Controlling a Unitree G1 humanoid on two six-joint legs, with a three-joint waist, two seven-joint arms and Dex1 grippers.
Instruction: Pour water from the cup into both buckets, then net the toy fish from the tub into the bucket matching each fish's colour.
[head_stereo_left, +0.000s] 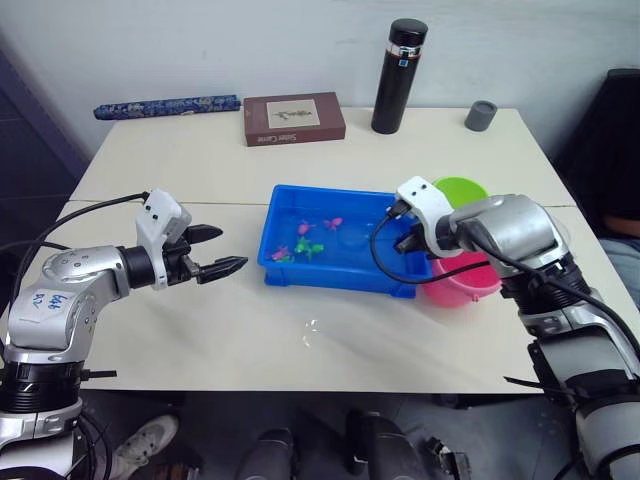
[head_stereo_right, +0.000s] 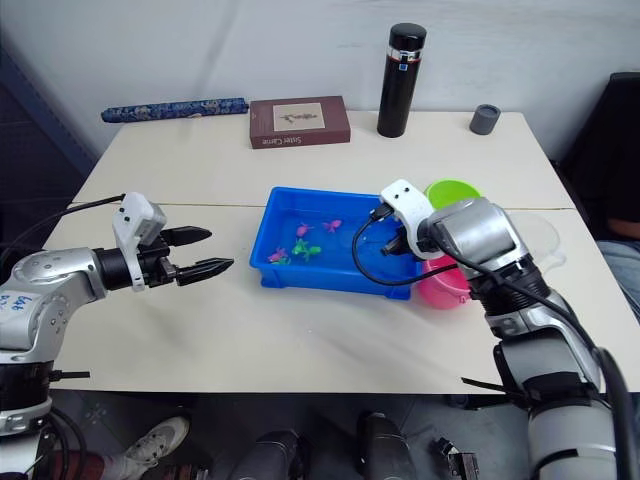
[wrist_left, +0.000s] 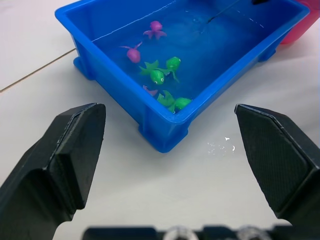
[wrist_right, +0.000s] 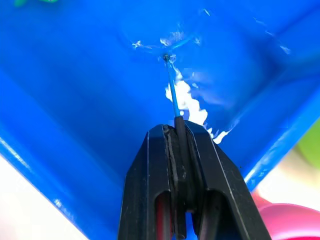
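Your right tool (wrist_right: 182, 131) is clamped tight on the net (wrist_right: 172, 90) stick so the hoop dips in the blue tub (head_stereo_left: 290, 268) mid-desk to scoop toy fish (wrist_left: 157, 76), while your left tool (head_stereo_left: 208, 252) waits wide apart left of it.

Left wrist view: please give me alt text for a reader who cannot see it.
The open left gripper hovers over the table, facing a corner of the blue tub. In the tub's water lie pink fish and green fish close together. A pink bucket stands just to the right of the tub.
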